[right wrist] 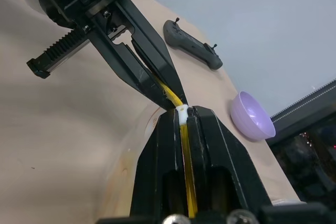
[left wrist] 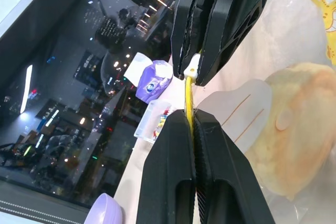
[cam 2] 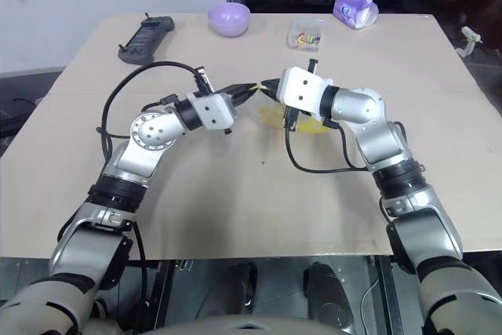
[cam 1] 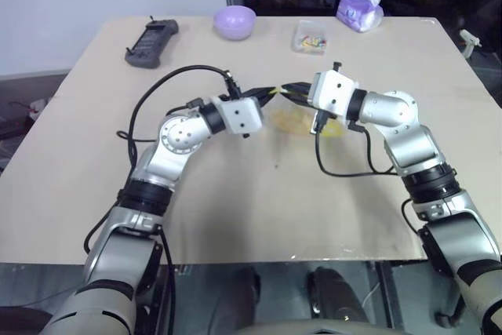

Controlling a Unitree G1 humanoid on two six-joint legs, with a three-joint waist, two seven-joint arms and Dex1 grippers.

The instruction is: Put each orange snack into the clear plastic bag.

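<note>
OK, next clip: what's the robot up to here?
Both grippers, left and right, are shut on the yellow seal strip of the clear bag, fingertips almost meeting, holding it over the middle of the table. The orange snack already sits inside the bag. A white slider sits on the strip at the right fingertips, so it looks like it is sealing the bag.

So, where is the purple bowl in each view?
Left eye view: bowl at the far table edge, between remote and clear box.
Right eye view: same place.
Left wrist view: near the clear box.
Right wrist view: past the remote.
Shared landmark: yellow strip of the bag, pinched by left gripper and right gripper.
</note>
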